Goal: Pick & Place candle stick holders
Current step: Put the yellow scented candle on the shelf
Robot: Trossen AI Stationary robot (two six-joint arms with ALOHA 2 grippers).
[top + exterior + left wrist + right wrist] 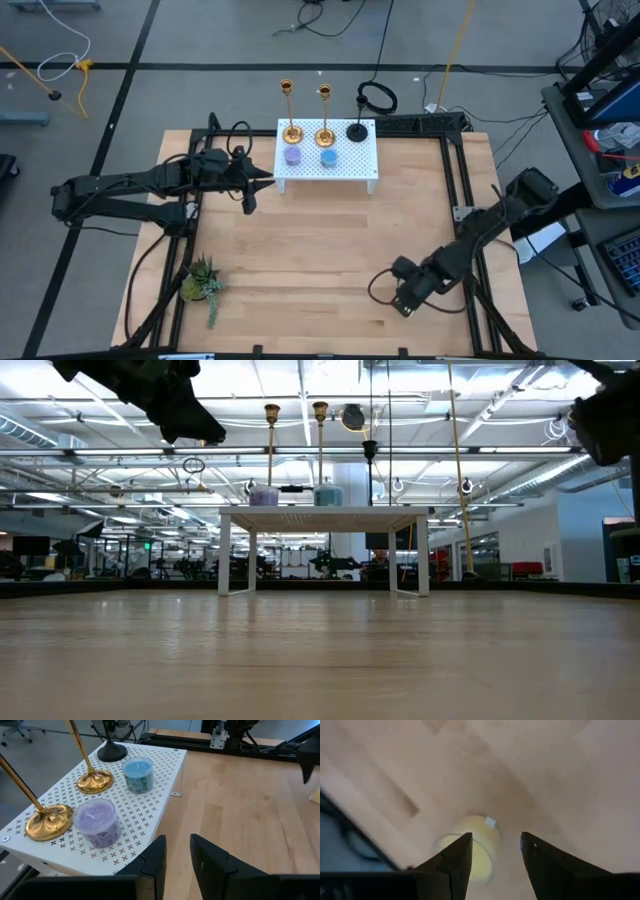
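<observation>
Two gold candle stick holders (291, 130) (324, 133) and a black one (357, 130) stand upright on their round bases along the far edge of a white perforated stand (350, 165). In the left wrist view the gold bases (49, 821) (95, 781) and the black base (112, 753) show. My left gripper (262, 181) (177, 849) is only slightly open and empty, level with the stand's left end and just beside it. My right gripper (400, 300) (495, 851) is open near the table's near right. It points down over a yellow round piece (470, 845) without touching it.
A purple candle (97, 822) and a blue candle (138, 774) stand on the stand in front of the gold holders. A green plant sprig (203, 285) lies at the near left. Black frame rails (455, 180) border the wooden table top.
</observation>
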